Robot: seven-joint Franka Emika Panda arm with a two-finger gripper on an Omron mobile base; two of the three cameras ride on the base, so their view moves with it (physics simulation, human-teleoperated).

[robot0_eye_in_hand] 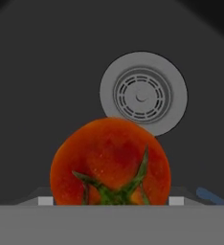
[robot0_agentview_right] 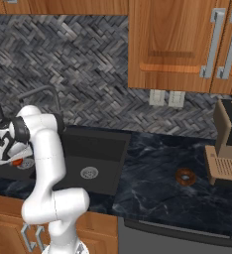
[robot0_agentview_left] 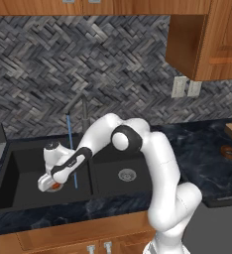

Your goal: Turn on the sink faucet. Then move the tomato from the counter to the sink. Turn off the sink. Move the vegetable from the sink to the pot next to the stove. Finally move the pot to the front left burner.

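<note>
Left base view: the gripper (robot0_agentview_left: 52, 186) is down in the left sink basin (robot0_agentview_left: 24, 171), beside one blue water stream (robot0_agentview_left: 71, 149) from the faucet (robot0_agentview_left: 84, 111), prob. to rinse one tomato (robot0_agentview_left: 55, 186). Right base view: two drains, one per basin (robot0_agentview_right: 88, 172); tomato (robot0_agentview_right: 17, 161) under the hand. Hand view: jaws set wide round the tomato (robot0_eye_in_hand: 111, 161), which sits betw. them just short of one drain (robot0_eye_in_hand: 143, 94); whether it's gripped, can't tell.

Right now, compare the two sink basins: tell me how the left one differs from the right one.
The left basin holds the tomato and the gripper, low over it; the right basin holds neither. The water stream falls into the left basin, not the right. The left drain lies partly behind the tomato; the right drain lies uncovered. Both are dark.
</note>
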